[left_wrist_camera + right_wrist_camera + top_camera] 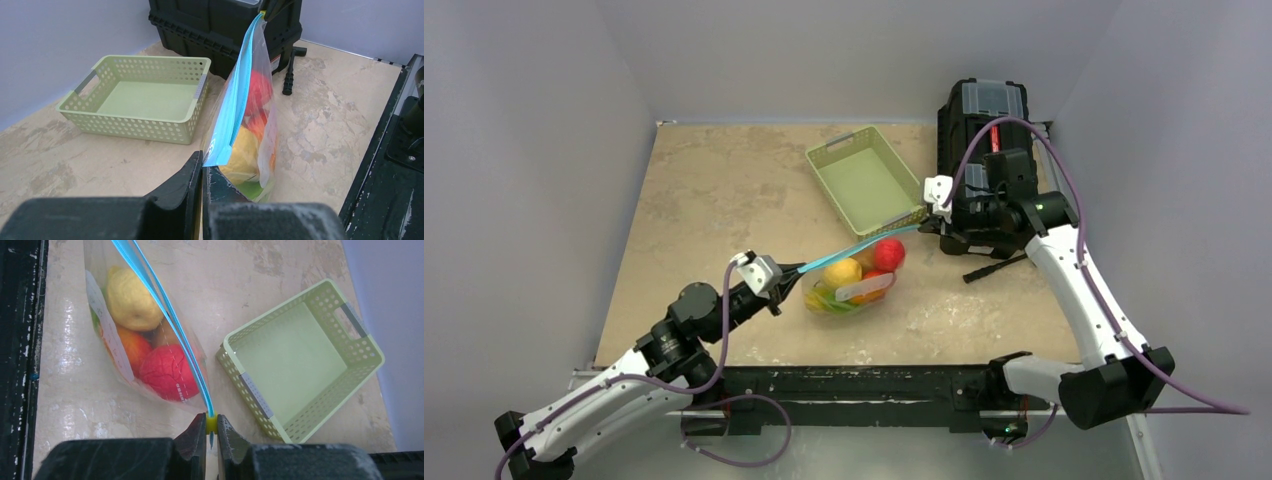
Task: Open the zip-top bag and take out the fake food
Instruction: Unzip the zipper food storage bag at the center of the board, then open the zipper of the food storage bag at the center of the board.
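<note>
Across the workspace a beige, mottled stone-look table (724, 200) is spreading flat and matte. At its far right corner a black, ribbed hard-plastic case (984, 110) is standing, and a thin black rod (996, 268) is lying on the table in front of it. Just left of the case a pale green rectangular plastic basket (864, 185) with perforated walls is sitting at an angle.

Near the basket's front corner, the clear crinkly zip-top bag (854, 285) is hanging stretched between the two arms, with its teal-blue zip strip (854, 250) pulled taut on top. Whether its bottom is touching the table is unclear. Inside, the glossy fake food (889, 254) is bunching together: a red round piece, a yellow lemon shape, and orange and green bits.

The left gripper (202, 170) is pinching the near end of the strip, its jaws closed. The right gripper (211, 426) is clamping the far end at a small yellow slider (211, 421).
</note>
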`<state>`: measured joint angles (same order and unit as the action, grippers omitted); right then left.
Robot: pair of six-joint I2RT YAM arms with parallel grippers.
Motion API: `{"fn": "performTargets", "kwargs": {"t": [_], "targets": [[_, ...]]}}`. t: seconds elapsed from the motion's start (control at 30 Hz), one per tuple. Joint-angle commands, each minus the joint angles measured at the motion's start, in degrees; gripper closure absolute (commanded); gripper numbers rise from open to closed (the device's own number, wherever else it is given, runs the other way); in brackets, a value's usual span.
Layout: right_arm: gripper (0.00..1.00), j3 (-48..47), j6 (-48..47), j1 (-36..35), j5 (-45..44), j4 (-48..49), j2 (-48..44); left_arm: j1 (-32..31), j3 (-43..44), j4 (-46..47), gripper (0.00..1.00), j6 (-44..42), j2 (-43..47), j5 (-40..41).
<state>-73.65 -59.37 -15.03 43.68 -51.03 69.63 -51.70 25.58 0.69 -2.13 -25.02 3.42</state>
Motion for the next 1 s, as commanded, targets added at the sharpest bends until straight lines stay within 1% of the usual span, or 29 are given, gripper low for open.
{"fn": "performTargets", "kwargs": {"t": [0.0, 0.1, 0.17, 0.27, 0.3, 0.37, 0.47, 0.53, 0.67, 0.73, 0.83, 0.97], "targets": [[0.84, -1.0, -3.4, 1.3, 0.6, -3.1, -0.3, 0.5, 1.2, 1.5, 1.0, 0.1, -0.6, -0.5], [0.59, -2.3, -6.7, 1.2, 6.2, -7.7, 1.4, 0.5, 2.0, 2.0, 1.0, 0.2, -2.2, -1.7], [0.46, -4.0, -8.5, 0.8, 9.8, -11.0, 3.0, 0.4, 2.4, 2.7, 1.0, 0.4, -3.2, -2.6], [0.32, -7.0, -10.1, -0.7, 14.0, -14.7, 5.2, 0.4, 2.8, 3.5, 1.0, 0.9, -4.9, -3.2], [0.31, -7.6, -9.4, -1.6, 15.0, -14.8, 5.7, 0.4, 3.0, 3.7, 1.0, 1.0, -5.3, -4.2], [0.29, -8.8, -6.4, -4.7, 15.0, -13.5, 6.5, 0.5, 3.2, 3.6, 1.0, 1.1, -5.9, -5.1], [0.29, -10.4, -0.1, -11.0, 11.7, -8.9, 7.7, 0.4, 3.3, 3.5, 1.0, 1.3, -6.0, -5.6], [0.29, -11.9, 2.6, -13.1, 10.7, -6.6, 8.7, 0.4, 3.3, 3.4, 1.0, 1.6, -5.9, -5.9], [0.3, -15.3, 5.4, -16.0, 8.3, -5.0, 11.3, 0.4, 3.1, 3.5, 1.0, 1.6, -5.7, -6.4], [0.35, -15.9, 6.3, -17.2, 7.0, -4.2, 12.3, 0.4, 3.1, 3.5, 1.0, 1.6, -5.7, -6.5], [0.45, -15.6, 7.7, -18.3, 5.7, -2.6, 13.1, 0.5, 2.9, 3.5, 1.0, 1.6, -5.5, -6.6], [0.54, -14.3, 8.8, -18.9, 3.1, -0.4, 13.3, 0.4, 2.7, 3.6, 1.0, 1.6, -5.4, -6.8]]}}
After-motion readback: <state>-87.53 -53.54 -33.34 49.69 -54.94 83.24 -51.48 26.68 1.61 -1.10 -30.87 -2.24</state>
